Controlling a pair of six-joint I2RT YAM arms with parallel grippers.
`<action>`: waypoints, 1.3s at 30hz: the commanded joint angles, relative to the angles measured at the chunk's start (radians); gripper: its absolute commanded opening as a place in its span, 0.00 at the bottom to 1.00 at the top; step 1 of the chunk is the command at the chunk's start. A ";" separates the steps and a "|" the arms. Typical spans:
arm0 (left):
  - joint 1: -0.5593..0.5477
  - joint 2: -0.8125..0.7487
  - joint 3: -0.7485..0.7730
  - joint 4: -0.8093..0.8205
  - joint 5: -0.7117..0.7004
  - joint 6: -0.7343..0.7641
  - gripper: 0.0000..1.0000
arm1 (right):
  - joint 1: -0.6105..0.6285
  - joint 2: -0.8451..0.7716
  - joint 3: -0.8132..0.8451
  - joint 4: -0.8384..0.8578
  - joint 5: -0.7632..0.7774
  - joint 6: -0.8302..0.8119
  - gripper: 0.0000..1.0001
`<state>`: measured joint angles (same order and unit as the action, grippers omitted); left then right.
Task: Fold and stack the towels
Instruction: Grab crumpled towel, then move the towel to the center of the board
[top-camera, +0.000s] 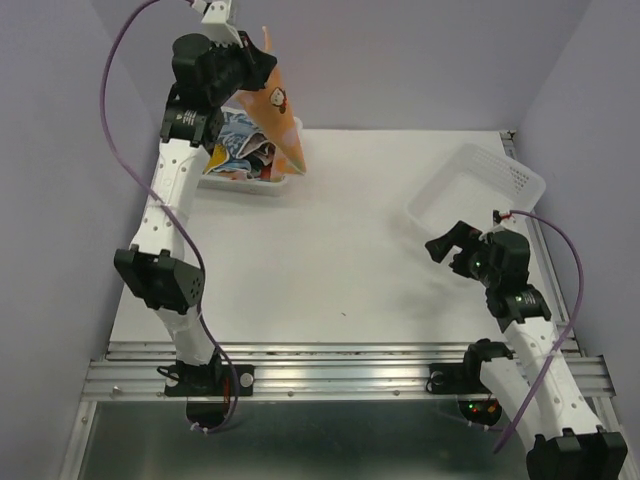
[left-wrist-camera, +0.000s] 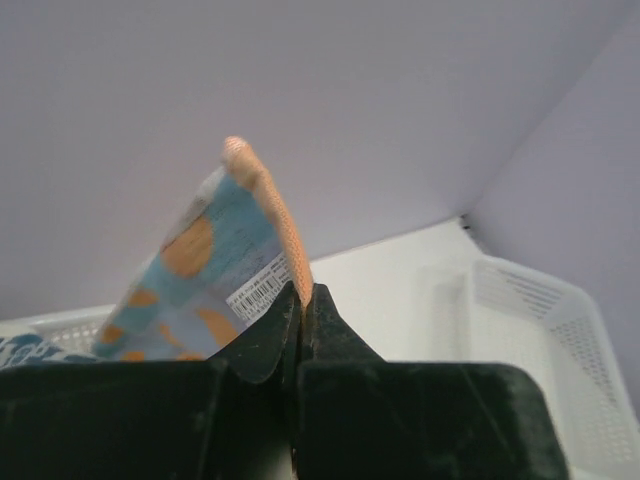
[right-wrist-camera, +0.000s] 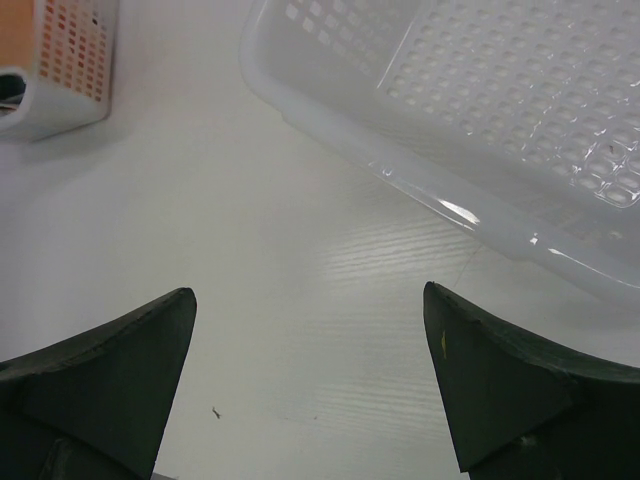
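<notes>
Currently: orange dotted towel (top-camera: 281, 112), 1 edge clamped in left gripper (left-wrist-camera: 302, 296), hangs over full basket (top-camera: 262, 186), far-left corner of table (top-camera: 330, 280). Right gripper (right-wrist-camera: 310, 360): jaws apart, empty, near empty basket (top-camera: 436, 197) by right edge. Advice: lift clear of rim, carry centre, lay flat before folding.

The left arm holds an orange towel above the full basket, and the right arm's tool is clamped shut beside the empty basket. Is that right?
No: the right tool is wide open, holding nothing, as the right wrist view shows. The left tool does hold the orange towel above the full basket, and the right tool is beside the empty basket.
</notes>
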<state>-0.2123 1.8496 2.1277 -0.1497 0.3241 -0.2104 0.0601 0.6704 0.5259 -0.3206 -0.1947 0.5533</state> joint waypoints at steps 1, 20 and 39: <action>-0.002 -0.142 -0.058 0.078 0.243 -0.110 0.00 | -0.005 -0.035 -0.007 0.035 -0.022 -0.015 1.00; -0.521 -0.524 -0.344 0.295 -0.005 -0.363 0.00 | -0.003 -0.180 0.029 -0.014 -0.138 0.002 1.00; -0.279 -0.947 -1.583 0.079 -0.505 -0.750 0.49 | -0.002 -0.138 0.054 -0.041 -0.334 -0.056 1.00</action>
<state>-0.5339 1.0065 0.6365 -0.0391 -0.1608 -0.8516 0.0601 0.4911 0.5266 -0.3672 -0.4248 0.5415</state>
